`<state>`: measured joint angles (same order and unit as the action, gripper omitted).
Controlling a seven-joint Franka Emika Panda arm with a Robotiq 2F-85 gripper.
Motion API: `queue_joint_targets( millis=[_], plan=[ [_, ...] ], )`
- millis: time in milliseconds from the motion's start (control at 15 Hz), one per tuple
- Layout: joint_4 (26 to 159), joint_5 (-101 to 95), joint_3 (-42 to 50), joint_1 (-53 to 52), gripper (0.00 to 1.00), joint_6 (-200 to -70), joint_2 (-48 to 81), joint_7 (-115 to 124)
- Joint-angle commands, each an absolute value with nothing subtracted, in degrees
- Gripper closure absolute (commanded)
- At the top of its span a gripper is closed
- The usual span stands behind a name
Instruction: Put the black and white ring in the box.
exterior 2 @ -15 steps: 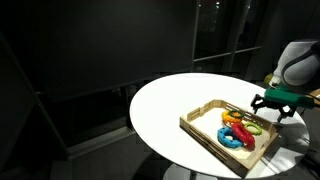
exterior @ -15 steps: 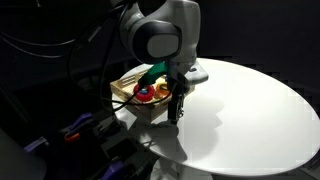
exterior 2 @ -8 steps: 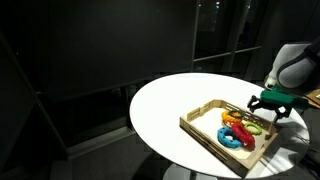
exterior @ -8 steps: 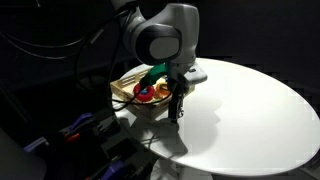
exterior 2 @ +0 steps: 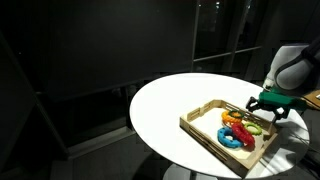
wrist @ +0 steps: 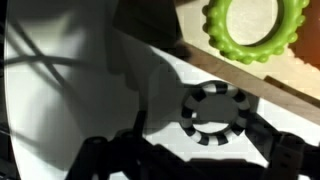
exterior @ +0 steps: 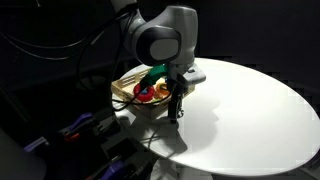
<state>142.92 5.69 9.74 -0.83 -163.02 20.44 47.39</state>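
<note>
Claw (exterior: 177, 113) hangs point-down over the smooth, round white table (exterior: 250, 110), just beside the box (exterior: 126, 86). In the wrist view its dark fingers (wrist: 105, 160) stand wide apart along the bottom edge, holding nothing. The ring (wrist: 216, 94) lies flat on the table between them. It is a small hoop of alternating black and white blocks, with the white surface showing through its middle. Whether either finger touches it cannot be told (heavy shadow runs up to its rim). The ring sits outside the box, close beside the pale wooden wall (wrist: 280, 85) that crosses the view on a slant. Beyond that wall, on the wood floor, rests a green ring (wrist: 228, 42) with a scalloped, knobbly edge, much bigger than the checked one. In an exterior view the box (exterior 2: 200, 122) shows as a shallow rectangular tray of light slats holding a bright heap (exterior 2: 238, 132) of red, yellow and blue. There the ring itself is too small to make out.
</note>
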Motion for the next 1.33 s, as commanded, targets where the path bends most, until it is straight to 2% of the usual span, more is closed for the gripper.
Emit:
queue_joint_targets(
  millis=[0,67,267,333,467,533,600,1267],
  plan=[
    [141.72,6.96,10.68,-2.02,0.00,-163.04,21.39,47.78],
    [141.66,6.92,10.73,-2.07,0.00,-163.07,21.45,47.82],
    [141.53,6.92,10.77,-2.13,0.11,-163.12,21.50,47.90],
    [141.48,6.94,10.76,-2.13,0.12,-163.12,21.48,47.92],
    [141.40,6.91,10.79,-2.16,0.05,-163.08,21.39,47.92],
    [141.34,6.90,10.81,-2.18,0.06,-163.08,21.41,47.94],
    [141.26,6.85,10.87,-2.23,0.01,-163.08,21.46,47.99],
    [140.82,6.56,11.41,-2.83,0.00,-163.00,21.66,48.35]
  ],
)
